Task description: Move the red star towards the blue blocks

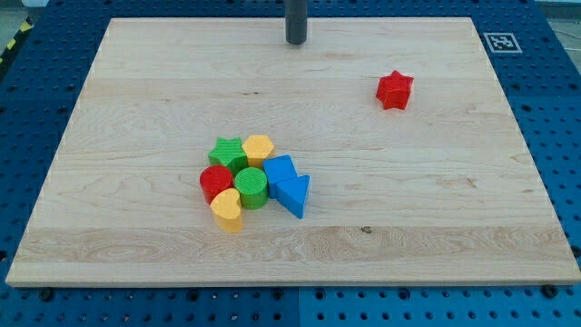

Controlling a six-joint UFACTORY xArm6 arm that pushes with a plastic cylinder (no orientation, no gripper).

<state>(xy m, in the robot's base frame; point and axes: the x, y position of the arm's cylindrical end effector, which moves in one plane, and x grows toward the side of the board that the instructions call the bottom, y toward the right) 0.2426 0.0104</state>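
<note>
Rod tip (pixel 296 42), no fingers, far from red star (pixel 395 90); should circle upper-right, push toward blue blocks (pixel 287 184).

Red star (pixel 394 90): stands alone, bare board all round.
Path at 8 o'clock: unobstructed to the blue blocks (pixel 287 184).
Obstacle: cluster (pixel 238 180) packed behind them.

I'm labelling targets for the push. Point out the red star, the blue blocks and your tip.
red star (pixel 395 90), camera view, on its top face.
blue blocks (pixel 287 182), camera view, where the two meet.
my tip (pixel 296 42), camera view, the rod's very end.
</note>
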